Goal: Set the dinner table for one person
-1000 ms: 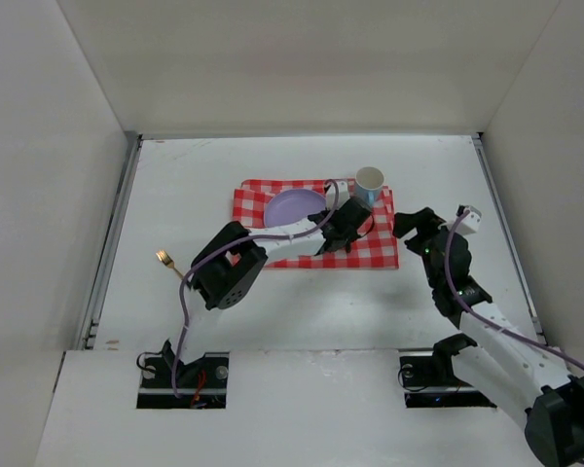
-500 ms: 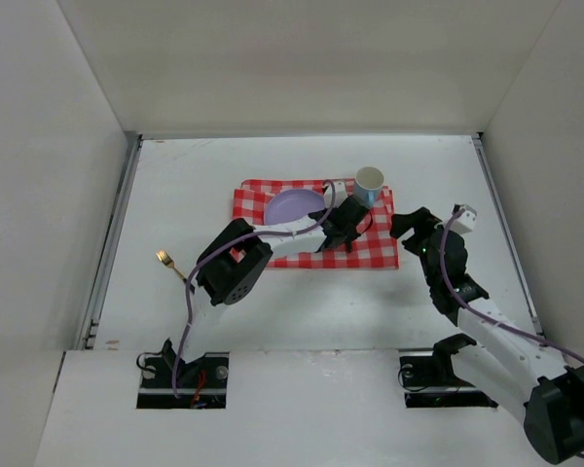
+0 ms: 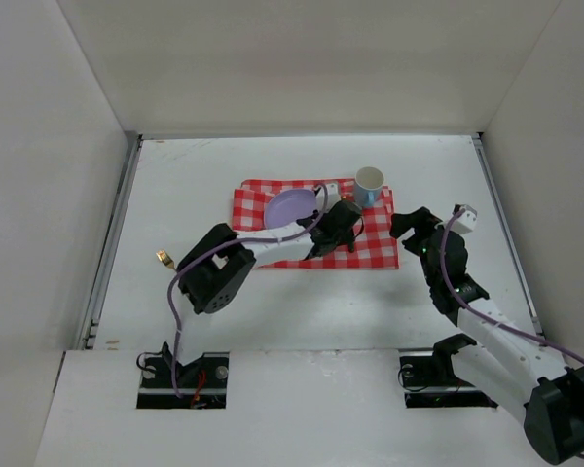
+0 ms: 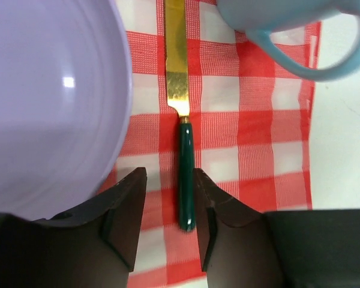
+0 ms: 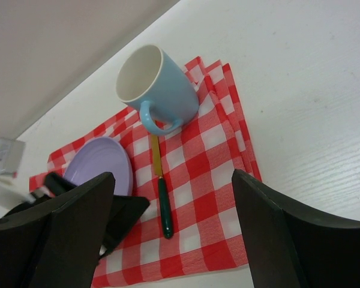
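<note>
On the white dinner table (image 3: 273, 311) lies a red-and-white checked cloth (image 3: 380, 251). On it are a lilac plate (image 3: 292, 207), a light blue mug (image 3: 369, 183) and a knife (image 4: 185, 168) with a gold blade and green handle. The knife lies flat between plate and mug, also seen in the right wrist view (image 5: 164, 204). My left gripper (image 3: 331, 233) is open just over the cloth, its fingers (image 4: 132, 198) either side of the handle's end without touching it. My right gripper (image 3: 409, 222) is open and empty, above the table right of the cloth.
A gold fork (image 3: 164, 259) lies on the bare table at the left, beside the left arm's elbow. White walls enclose the table on three sides. The mug (image 5: 159, 81) stands upright at the cloth's far right corner.
The left arm's elbow has swung left and lower, and its gripper has drawn back slightly toward the near side of the cloth. The right arm has barely moved.
</note>
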You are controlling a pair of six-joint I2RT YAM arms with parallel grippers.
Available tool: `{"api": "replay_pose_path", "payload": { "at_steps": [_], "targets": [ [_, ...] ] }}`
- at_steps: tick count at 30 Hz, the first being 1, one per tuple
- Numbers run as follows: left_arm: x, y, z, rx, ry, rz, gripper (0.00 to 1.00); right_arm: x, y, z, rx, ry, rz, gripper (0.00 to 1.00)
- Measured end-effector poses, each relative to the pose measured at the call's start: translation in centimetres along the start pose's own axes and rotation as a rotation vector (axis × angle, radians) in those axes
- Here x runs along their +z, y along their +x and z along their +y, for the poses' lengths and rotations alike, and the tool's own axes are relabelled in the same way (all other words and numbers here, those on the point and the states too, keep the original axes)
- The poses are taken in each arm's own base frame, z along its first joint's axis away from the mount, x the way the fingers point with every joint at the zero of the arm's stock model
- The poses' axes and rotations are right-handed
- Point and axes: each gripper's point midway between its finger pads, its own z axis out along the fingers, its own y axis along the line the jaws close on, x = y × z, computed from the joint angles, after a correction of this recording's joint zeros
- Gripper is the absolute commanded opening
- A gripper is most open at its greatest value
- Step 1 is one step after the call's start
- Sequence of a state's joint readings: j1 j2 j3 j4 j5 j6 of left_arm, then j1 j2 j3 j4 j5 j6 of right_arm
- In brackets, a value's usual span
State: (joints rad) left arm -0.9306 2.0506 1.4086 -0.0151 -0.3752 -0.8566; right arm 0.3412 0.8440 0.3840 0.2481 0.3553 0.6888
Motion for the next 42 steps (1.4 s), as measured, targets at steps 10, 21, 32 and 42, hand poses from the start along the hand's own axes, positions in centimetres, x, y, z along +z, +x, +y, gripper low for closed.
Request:
{"api": "replay_pose_path", "payload": {
  "at_steps": [10, 21, 32, 42],
  "targets": [
    [-14.3, -6.7, 5.3, -0.025, 0.116, -0.246, 0.33, 0.1, 0.0, 0.1, 0.004, -0.006, 0.002, 0.21],
    [-20.9, -5.8, 32.0, -0.338, -0.507, -0.339, 0.36, 0.5, 1.9, 0.6, 0.001, -0.030, 0.068, 0.34],
    [-20.1, 0.2, 38.8, -0.453, -0.733, -0.197, 0.30, 0.4, 1.9, 1.6, 0.010, -0.074, 0.071, 0.44],
    [-18.6, 0.5, 39.4, -0.489, -0.729, -0.193, 0.27, 0.3, 1.8, 2.3, 0.014, -0.100, 0.069, 0.47]
  ]
}}
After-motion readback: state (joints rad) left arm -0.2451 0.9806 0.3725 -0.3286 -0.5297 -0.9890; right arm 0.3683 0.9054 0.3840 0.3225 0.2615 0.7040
